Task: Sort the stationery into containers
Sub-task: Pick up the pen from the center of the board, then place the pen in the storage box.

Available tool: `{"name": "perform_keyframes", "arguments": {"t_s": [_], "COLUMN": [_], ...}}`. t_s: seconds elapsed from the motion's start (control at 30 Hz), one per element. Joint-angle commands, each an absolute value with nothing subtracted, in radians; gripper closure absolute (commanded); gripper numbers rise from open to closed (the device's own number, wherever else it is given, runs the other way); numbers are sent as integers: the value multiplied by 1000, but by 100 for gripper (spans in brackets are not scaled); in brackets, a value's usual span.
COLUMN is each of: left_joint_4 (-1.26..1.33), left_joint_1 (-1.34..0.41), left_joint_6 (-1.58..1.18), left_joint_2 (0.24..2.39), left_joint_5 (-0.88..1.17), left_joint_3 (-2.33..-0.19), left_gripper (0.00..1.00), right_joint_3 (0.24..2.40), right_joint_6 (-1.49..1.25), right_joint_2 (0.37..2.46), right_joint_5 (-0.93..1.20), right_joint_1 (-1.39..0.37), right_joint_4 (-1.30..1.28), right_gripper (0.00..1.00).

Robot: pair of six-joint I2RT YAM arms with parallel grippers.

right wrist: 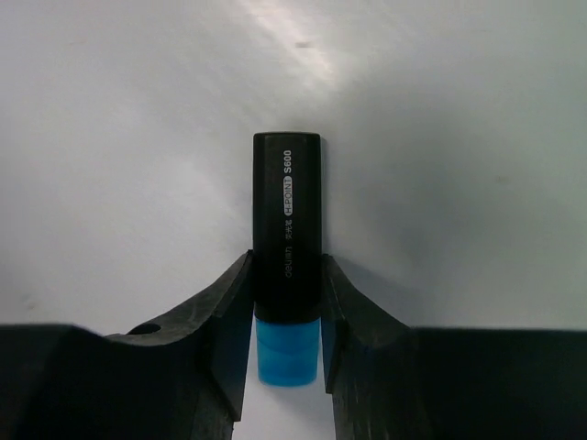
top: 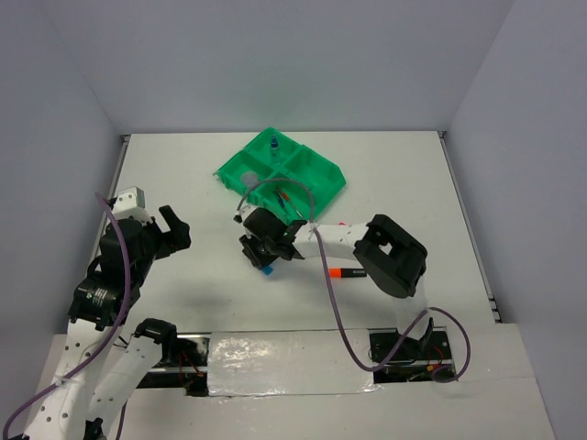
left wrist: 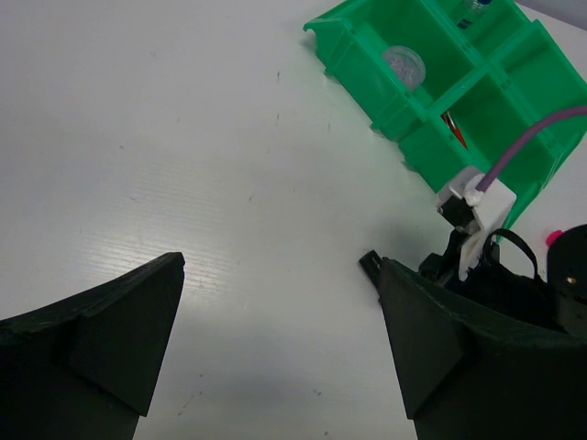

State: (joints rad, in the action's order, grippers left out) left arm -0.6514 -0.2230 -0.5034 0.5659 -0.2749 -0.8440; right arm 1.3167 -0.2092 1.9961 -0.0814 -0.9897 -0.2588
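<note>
Left jaws: nearest, spread wide, holding nothing, over the worktop [left wrist: 183, 137].

Right jaws: mid-worktop, clamped on the blue-capped highlighter [right wrist: 287, 202] low on the barrel, beside the cap. Cannot tell whether it rests on the surface.

Handling (judged): light, stiff, slick plastic. It could slip or pivot, so a mid-barrel hold looks steadier.

Orange-capped highlighter [top: 335, 272]: lies under the right arm.

Far: green tray [top: 326, 170], 4 compartments, holding the grey tin [top: 249, 179], bottle [top: 273, 144] and pens [top: 289, 197].
</note>
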Motion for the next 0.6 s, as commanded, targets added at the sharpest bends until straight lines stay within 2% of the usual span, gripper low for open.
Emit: {"name": "perform_keyframes", "arguments": {"t_s": [0.0, 0.1, 0.17, 0.3, 0.33, 0.43, 0.57], "left_joint_4": [-614, -614, -612, -601, -604, -603, -589], "left_joint_1": [-216, -216, -218, -216, -216, -216, -218], "left_joint_6": [-500, -500, -500, -491, -491, -491, -477], "left_joint_2": [560, 554, 549, 549, 548, 543, 543], "left_joint_5": [-259, -262, -259, -238, -242, -241, -207], "left_joint_3": [-842, -841, -839, -839, -838, -836, -831], "left_gripper": [1, 1, 1, 1, 1, 1, 1], "right_joint_3": [1203, 1060, 1039, 1138, 1200, 1363, 1527], "right_joint_6": [-212, -270, -308, -223, -150, -43, -6], "right_joint_2": [1858, 1691, 1625, 1609, 1621, 1715, 1808], "right_joint_5": [235, 449, 453, 182, 52, -104, -48], "right_joint_1": [-988, -909, -842, -710, -687, -622, -511], "right_joint_4": [-4, 238, 267, 85, 51, -93, -147], "right_gripper": [100, 100, 100, 100, 100, 100, 100]}}
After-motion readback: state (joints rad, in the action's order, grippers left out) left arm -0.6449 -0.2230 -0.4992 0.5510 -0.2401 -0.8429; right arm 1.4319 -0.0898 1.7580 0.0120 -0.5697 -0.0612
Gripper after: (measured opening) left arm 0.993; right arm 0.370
